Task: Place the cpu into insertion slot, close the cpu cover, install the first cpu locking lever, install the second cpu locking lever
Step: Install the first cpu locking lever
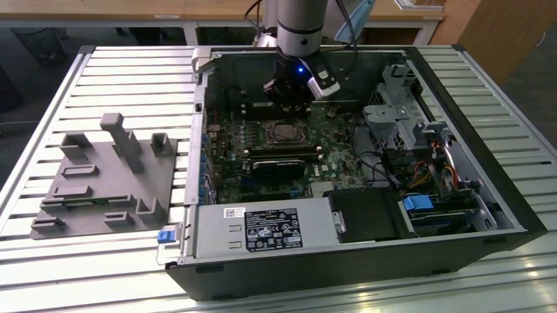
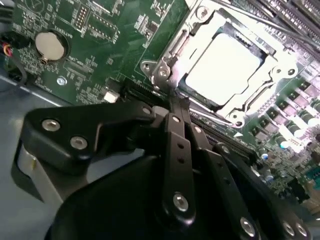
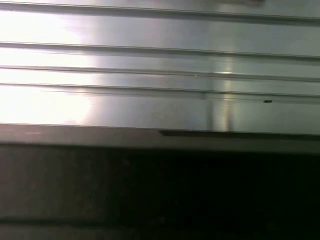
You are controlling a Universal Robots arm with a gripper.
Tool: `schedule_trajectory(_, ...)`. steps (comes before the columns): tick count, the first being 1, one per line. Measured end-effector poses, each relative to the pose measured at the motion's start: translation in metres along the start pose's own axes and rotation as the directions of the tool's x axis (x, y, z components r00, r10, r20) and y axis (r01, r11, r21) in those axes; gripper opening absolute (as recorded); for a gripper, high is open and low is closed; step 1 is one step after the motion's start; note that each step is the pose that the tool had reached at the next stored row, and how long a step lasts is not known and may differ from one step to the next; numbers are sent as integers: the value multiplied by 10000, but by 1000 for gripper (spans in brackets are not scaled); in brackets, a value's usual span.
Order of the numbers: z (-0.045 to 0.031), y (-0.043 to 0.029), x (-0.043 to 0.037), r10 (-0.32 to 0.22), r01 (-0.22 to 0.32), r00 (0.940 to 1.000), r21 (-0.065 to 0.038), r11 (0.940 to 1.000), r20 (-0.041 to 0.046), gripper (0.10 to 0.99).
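Beside the insertion slot [image 2: 220, 70] on the motherboard [image 2: 100, 45], the gripper [image 2: 175, 102] has its jaws pressed together, empty; the cpu [image 2: 222, 65] lies seated within, the cpu cover [image 2: 170, 55] closed around it.

The exterior view is evenly lit and a bit soft. The inside of the open computer case [image 1: 348, 163] is darker than the pale slatted table [image 1: 104, 85]. In the second wrist view the cpu [image 2: 222, 67] glares almost white, and the near black gripper [image 2: 175, 107] is sharp. The first wrist view has bright shine on metal above and deep dark below.
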State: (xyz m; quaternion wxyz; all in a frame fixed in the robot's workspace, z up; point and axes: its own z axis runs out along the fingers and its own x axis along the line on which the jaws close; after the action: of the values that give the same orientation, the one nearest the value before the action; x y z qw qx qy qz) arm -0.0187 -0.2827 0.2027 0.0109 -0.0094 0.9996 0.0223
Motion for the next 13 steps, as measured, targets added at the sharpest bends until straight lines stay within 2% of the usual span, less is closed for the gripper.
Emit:
schedule_trajectory(3,6,-1,-4,1,-1,10000,57,10000,-2,106)
schedule_trajectory(11,23,-2,-12,-3,3,10000,311,9995,-7,106)
schedule_trajectory(13,28,-3,-12,-4,4,10000,333,9994,-11,106)
